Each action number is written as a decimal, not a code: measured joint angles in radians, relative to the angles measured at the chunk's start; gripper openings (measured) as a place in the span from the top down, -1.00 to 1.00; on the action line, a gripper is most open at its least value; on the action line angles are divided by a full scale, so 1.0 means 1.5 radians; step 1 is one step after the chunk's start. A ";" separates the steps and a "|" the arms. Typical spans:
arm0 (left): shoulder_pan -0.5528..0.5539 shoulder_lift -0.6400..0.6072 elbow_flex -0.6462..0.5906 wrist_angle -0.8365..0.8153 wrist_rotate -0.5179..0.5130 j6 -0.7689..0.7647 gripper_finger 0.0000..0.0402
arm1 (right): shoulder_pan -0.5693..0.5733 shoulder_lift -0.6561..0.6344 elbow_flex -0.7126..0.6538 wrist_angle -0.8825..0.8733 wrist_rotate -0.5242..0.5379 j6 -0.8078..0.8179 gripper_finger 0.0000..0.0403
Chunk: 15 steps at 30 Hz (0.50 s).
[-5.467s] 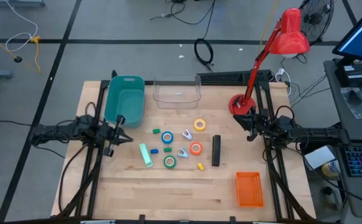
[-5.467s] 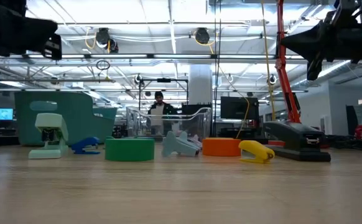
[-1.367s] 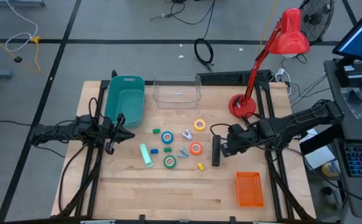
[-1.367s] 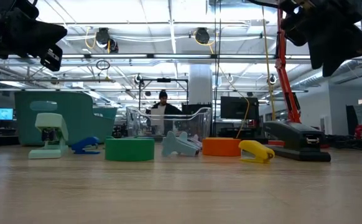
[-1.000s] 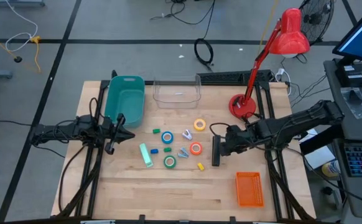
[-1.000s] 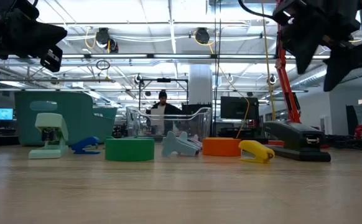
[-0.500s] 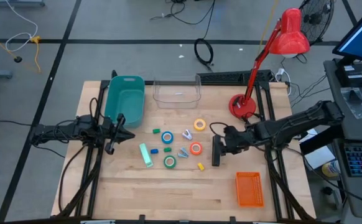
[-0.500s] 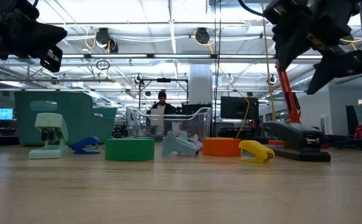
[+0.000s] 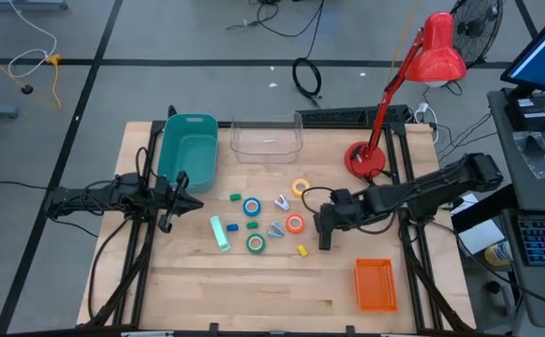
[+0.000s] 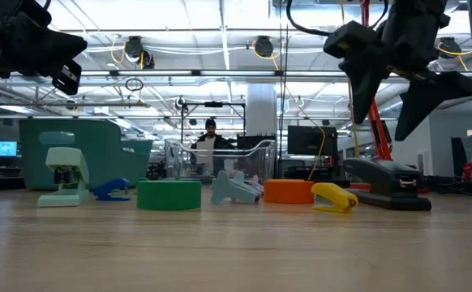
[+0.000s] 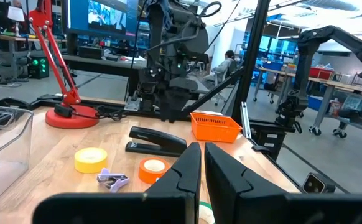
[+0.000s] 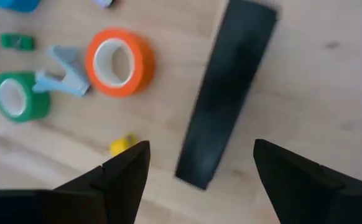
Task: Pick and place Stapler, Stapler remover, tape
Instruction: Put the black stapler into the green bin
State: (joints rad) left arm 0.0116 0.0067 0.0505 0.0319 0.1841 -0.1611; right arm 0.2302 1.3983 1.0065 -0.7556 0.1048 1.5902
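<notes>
A black stapler (image 9: 325, 232) lies flat on the table, right of the orange tape (image 9: 295, 223). Yellow tape (image 9: 301, 187), blue tape (image 9: 252, 207) and green tape (image 9: 256, 243) lie around it, with a pale grey-blue stapler remover (image 12: 63, 78) beside the orange roll and a mint stapler (image 9: 219, 232) farther left. My right gripper (image 12: 201, 149) hangs open above the black stapler (image 12: 227, 93), slanting down, one finger on each side of its near end and clear of it. My left gripper (image 9: 184, 195) waits shut and level at the table's left edge.
A teal bin (image 9: 188, 150) and a clear bin (image 9: 267, 139) stand at the far edge. An orange basket (image 9: 375, 284) sits at the near right and a red lamp's base (image 9: 364, 159) at the far right. Small coloured blocks lie among the rolls.
My right gripper has moved toward the table's left and down, coming over the black stapler, and has tipped to point more steeply down. Nothing on the table has moved.
</notes>
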 joint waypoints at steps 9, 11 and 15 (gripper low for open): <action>0.000 0.000 0.000 -0.001 0.001 0.000 0.88 | 0.005 0.041 0.009 0.018 0.016 0.021 -0.39; 0.000 0.000 0.000 -0.001 0.001 0.000 0.88 | 0.006 0.058 0.009 0.013 0.015 0.025 -0.40; 0.000 0.000 0.000 -0.001 0.001 0.000 0.88 | 0.005 0.072 0.009 0.011 0.017 0.030 -0.40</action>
State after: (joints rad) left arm 0.0116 0.0063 0.0505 0.0303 0.1856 -0.1604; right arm 0.2380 1.5066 1.0203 -0.7398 0.1308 1.6348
